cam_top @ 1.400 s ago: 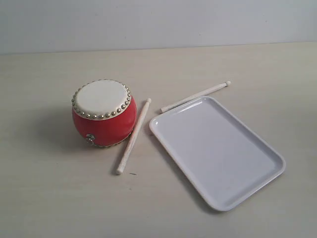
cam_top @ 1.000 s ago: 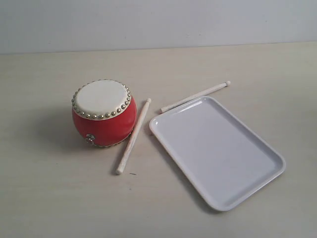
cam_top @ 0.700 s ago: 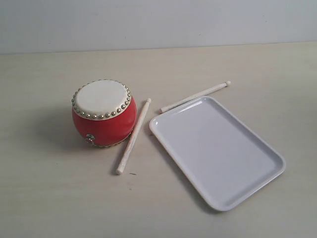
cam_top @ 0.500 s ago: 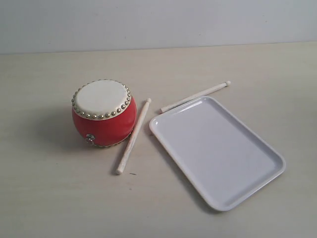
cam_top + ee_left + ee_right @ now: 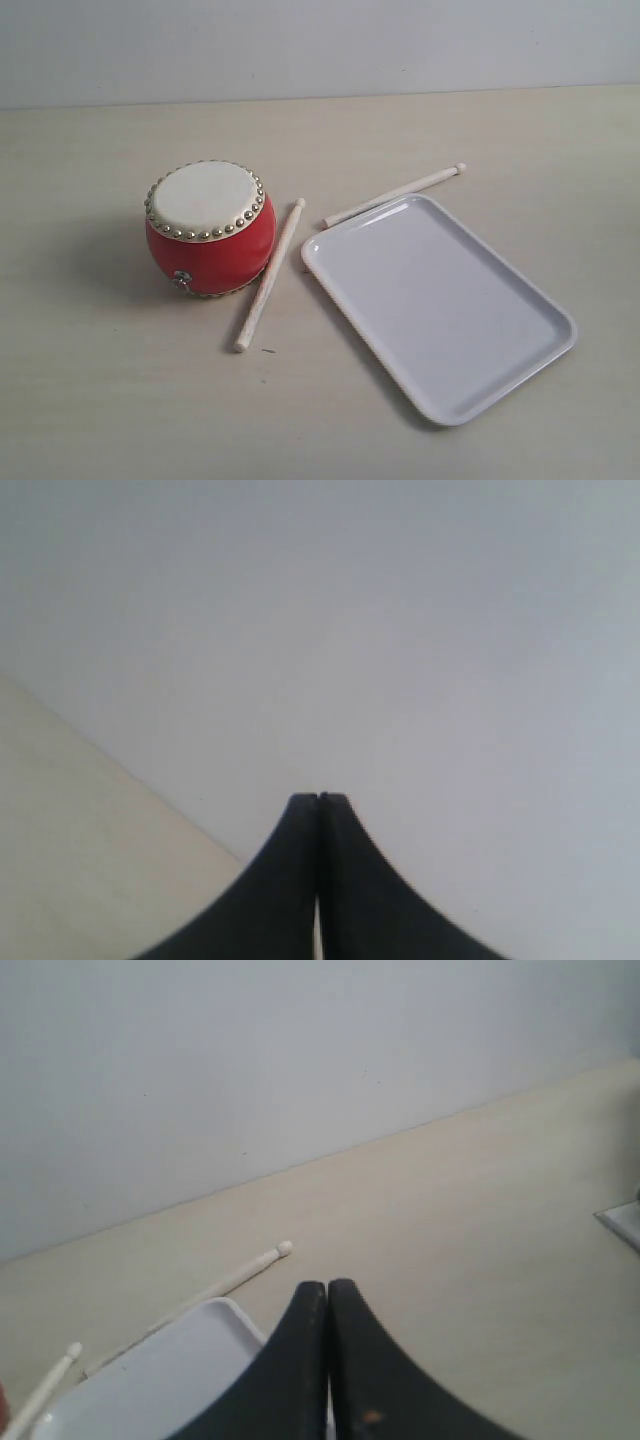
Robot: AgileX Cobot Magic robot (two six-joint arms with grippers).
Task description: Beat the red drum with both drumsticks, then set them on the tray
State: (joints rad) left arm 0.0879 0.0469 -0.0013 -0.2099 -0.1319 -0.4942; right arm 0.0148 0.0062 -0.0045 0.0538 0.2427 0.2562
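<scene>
The red drum stands upright on the table, left of centre, cream head up. One drumstick lies on the table leaning against the drum's right side. The other drumstick lies flat just beyond the far edge of the white tray, which holds nothing. Neither gripper shows in the exterior view. My left gripper is shut and empty, facing the wall. My right gripper is shut and empty, short of the tray, with the far drumstick ahead of it and the other stick's tip off to the side.
A pale wooden tabletop meets a plain grey-white wall at the back. The corner of another pale flat object shows at the edge of the right wrist view.
</scene>
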